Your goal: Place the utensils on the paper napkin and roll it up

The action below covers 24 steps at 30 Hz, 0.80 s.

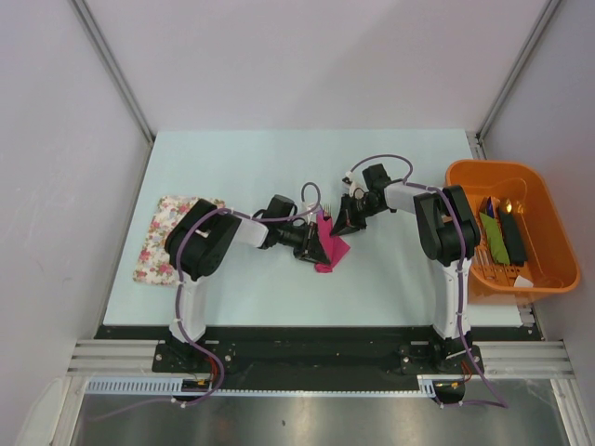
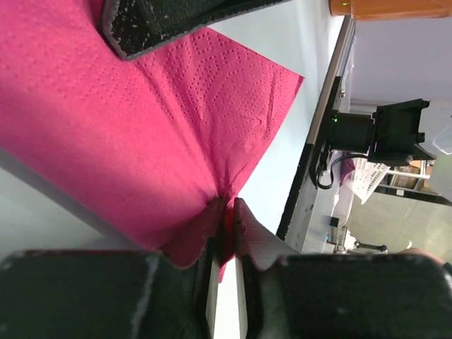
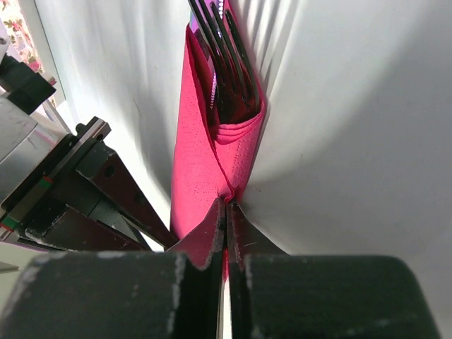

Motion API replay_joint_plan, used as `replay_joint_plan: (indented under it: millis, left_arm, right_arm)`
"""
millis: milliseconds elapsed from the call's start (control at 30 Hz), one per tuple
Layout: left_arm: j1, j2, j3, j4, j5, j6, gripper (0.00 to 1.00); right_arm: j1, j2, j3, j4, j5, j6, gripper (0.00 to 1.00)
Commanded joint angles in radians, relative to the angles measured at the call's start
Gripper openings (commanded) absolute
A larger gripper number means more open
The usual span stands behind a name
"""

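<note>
The magenta paper napkin lies mid-table, folded over the utensils. In the right wrist view the napkin wraps dark fork tines of the utensils, which stick out of its far end. My right gripper is shut on the napkin's near fold. In the left wrist view the napkin spreads wide, and my left gripper pinches its edge between nearly touching fingertips. From above, the left gripper and right gripper hold the napkin from opposite sides.
An orange tub with green and black items stands at the right table edge. A floral cloth mat lies at the left, beside the left arm. The right gripper's black finger hangs over the napkin.
</note>
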Motion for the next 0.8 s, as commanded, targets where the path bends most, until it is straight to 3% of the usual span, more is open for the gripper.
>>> replay_joint_plan:
  millis: [0,67,100,233,467,700,767]
  left_arm:
    - [-0.004,0.055,-0.023,-0.139,-0.090,0.116,0.17]
    - [-0.003,0.058,-0.019,-0.140,-0.097,0.116,0.16]
    - [-0.003,0.060,-0.016,-0.140,-0.095,0.114,0.16]
    - [-0.004,0.066,0.006,-0.150,-0.095,0.119,0.15]
    - [-0.004,0.068,0.008,-0.150,-0.095,0.127,0.15]
    - [-0.003,0.065,0.007,-0.143,-0.094,0.130,0.14]
    - [-0.003,0.063,0.007,-0.134,-0.089,0.130,0.14]
  right_arm:
    - [-0.012,-0.004,0.027,-0.008,0.051,-0.011,0.09]
    - [-0.022,-0.021,0.047,-0.026,0.028,0.004,0.20]
    - [-0.025,-0.029,0.055,-0.036,0.022,0.006,0.33]
    - [-0.025,-0.064,0.070,-0.091,0.014,-0.016,0.49]
    - [0.010,-0.026,0.079,-0.125,0.056,-0.053,0.55]
    - [0.018,-0.004,0.040,-0.137,0.020,-0.079,0.43]
    - [0.016,-0.004,0.033,-0.137,0.034,-0.092,0.35]
